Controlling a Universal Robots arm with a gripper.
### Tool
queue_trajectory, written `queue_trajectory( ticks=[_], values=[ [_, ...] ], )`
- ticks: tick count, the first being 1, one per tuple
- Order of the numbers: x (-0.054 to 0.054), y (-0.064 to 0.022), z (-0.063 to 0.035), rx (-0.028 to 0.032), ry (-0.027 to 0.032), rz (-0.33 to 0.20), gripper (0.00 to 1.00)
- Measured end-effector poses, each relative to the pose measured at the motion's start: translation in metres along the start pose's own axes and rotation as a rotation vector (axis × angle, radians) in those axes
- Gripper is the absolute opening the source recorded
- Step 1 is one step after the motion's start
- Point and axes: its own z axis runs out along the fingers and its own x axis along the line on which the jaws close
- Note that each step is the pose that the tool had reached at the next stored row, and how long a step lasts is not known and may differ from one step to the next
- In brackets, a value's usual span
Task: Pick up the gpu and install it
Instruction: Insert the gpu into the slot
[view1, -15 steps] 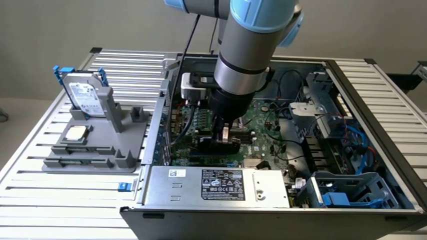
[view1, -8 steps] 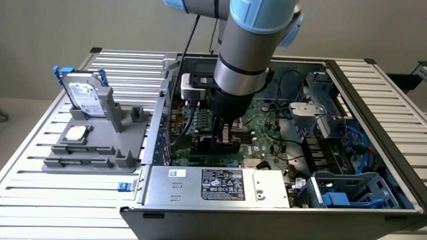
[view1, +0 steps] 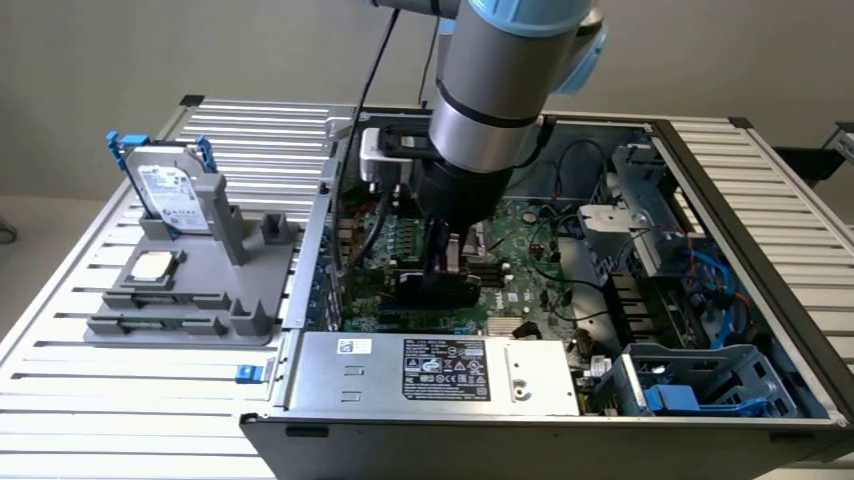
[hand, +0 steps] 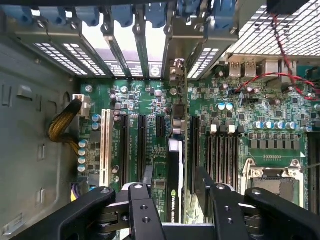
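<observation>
Gpu (hand: 173, 202) stands on edge over the motherboard (hand: 260, 115) slots, toward the computer case's (view1: 534, 445) 9 o'clock side in the exterior view. It's thin and black-covered, with a silver end bracket. The gripper (hand: 175, 175) straddles it (clamped or not, I cannot tell). Likely light, stiff and fragile; hold it by the long top edge.

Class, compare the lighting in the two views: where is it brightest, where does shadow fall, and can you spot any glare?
Exterior view: soft, even light on the slatted table; the case interior is dimmer, darkest beneath the arm around the gpu. Wrist view: the rear slot openings are washed out white by backlight, while the gripper reads as a dark mass.
</observation>
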Motion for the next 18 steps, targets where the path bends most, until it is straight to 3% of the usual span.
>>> queue_trajectory(
  ticks=[8, 18],
  values=[
    [-0.001, 0.0037, -0.0237, -0.0011, 0.0000, 0.000, 0.46],
    [-0.001, 0.0079, -0.0245, -0.0014, 0.0005, -0.002, 0.46]
  ],
)
